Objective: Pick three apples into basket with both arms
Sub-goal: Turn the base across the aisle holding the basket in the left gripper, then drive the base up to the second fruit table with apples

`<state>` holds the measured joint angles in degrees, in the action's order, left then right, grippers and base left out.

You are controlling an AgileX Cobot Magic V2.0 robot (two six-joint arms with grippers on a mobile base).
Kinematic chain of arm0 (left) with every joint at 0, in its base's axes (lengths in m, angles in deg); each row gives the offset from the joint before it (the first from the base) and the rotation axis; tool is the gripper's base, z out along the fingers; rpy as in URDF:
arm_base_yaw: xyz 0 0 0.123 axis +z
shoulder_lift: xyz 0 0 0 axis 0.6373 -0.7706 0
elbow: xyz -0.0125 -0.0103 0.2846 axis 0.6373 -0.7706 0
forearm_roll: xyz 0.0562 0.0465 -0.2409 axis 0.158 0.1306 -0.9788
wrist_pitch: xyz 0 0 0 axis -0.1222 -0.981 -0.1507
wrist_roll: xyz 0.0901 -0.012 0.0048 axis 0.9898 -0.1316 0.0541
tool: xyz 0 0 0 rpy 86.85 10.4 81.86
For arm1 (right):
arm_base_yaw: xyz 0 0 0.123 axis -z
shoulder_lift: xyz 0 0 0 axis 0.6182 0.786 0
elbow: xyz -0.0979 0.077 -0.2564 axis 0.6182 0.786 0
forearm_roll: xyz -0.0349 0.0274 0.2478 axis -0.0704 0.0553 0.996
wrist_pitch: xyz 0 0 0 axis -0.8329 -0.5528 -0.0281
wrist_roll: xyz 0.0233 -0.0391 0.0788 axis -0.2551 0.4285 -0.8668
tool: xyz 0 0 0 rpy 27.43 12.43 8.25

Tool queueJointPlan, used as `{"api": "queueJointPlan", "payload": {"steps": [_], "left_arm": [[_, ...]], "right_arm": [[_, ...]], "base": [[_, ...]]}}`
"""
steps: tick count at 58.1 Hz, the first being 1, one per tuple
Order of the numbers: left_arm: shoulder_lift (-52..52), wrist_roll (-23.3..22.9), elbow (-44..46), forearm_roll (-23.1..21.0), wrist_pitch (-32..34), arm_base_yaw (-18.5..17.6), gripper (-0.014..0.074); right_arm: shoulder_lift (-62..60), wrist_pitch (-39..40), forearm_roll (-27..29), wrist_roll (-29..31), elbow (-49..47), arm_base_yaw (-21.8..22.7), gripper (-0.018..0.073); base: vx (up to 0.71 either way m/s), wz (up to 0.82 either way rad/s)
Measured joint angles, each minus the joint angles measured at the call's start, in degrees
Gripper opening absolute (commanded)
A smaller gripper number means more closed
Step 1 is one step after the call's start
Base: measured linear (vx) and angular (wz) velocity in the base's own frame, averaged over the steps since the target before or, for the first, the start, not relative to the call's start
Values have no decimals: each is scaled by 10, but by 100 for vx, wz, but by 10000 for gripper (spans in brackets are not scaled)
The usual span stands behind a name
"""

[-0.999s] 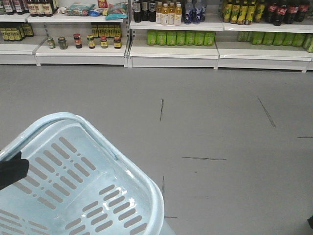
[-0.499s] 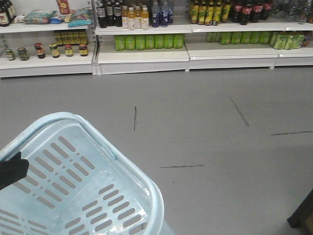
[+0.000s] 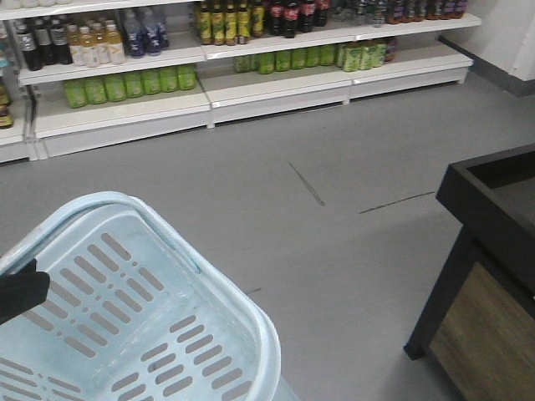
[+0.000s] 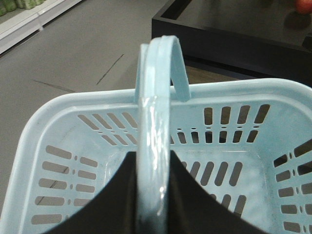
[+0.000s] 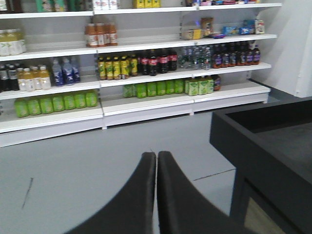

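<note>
Basket (image 3: 266, 338) fills the lower left corner of the front view, pale blue with slotted walls and bottom. A black piece of my left arm (image 3: 18, 294) laps over its rim at the far left edge. To its right the grey floor (image 3: 334, 225) runs back to white shelves (image 3: 125, 109) stocked with rows of bottles. At the right edge stands a dark worktop (image 3: 493, 180) with a raised black rim and a wood-toned side panel, well apart from the basket.

From the left wrist camera I look down onto the basket (image 4: 253, 87). Its hoop handle (image 4: 155, 126) stands upright up the middle of the view. The left pincer (image 4: 152, 158) is clamped on it, one black finger (image 4: 119, 195) on each side of the hoop. Beyond the basket's far rim is the worktop (image 4: 219, 44). Well in from its near rim lies a red round fruit (image 4: 303, 5), cut off by the frame; I cannot tell what kind it is.

From the right wrist camera, the right pincer (image 5: 156, 155) is together, its two black fingers (image 5: 139, 200) meeting tip to tip. It points over the floor toward the shelves (image 5: 146, 105), with the worktop (image 5: 263, 141) on its right.
</note>
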<state>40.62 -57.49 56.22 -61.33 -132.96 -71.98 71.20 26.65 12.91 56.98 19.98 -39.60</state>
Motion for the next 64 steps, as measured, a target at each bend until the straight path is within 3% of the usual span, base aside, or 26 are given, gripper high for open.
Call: {"api": "queueJointPlan", "payload": {"steps": [64], "left_arm": [[0,0,0,0,0,0,-6]], "right_arm": [[0,0,0,0,0,0,-5]], "base": [[15,-58]]}}
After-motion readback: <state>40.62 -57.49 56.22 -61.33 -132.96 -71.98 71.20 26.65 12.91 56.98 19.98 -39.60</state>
